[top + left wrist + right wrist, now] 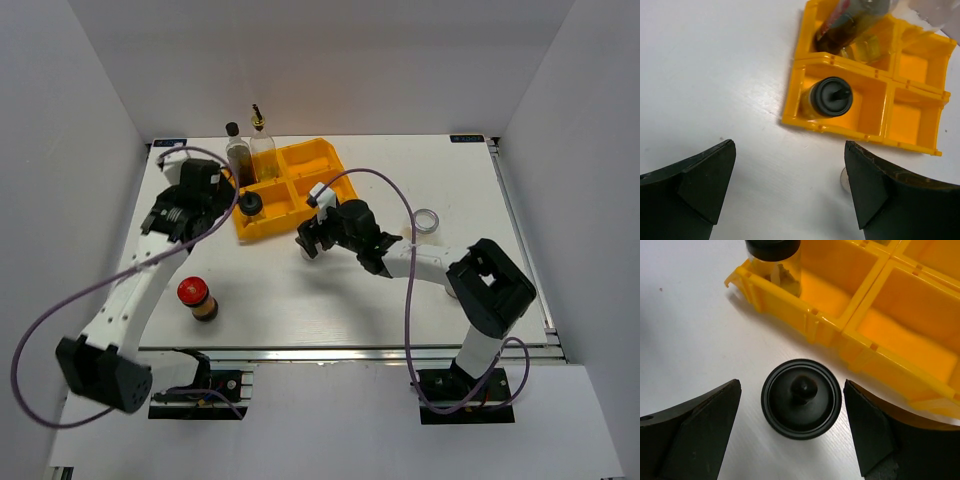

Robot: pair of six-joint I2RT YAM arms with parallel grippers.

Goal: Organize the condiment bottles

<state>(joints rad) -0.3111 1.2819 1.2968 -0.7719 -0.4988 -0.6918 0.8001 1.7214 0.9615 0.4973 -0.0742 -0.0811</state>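
Black-capped shaker (pixel 801 397): upright on table (pixel 700 315) just outside yellow tray (pixel 812 322), flanked by right gripper (pixel 791 395), jaws spread, nothing held, apparently lined up for grasping. Left gripper (pixel 790 150): spread, empty, near second shaker (pixel 832 96) in tray.

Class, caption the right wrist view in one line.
Open right end effector straddles a black-capped shaker beside the yellow tray.

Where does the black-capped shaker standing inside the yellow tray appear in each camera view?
Top external: black-capped shaker in the tray's near-left compartment, left of centre.
Left wrist: shaker above centre, cap facing the camera.
Right wrist: shaker at the top edge, cap partly cropped.
Shared landmark: the yellow tray, visible in all three.
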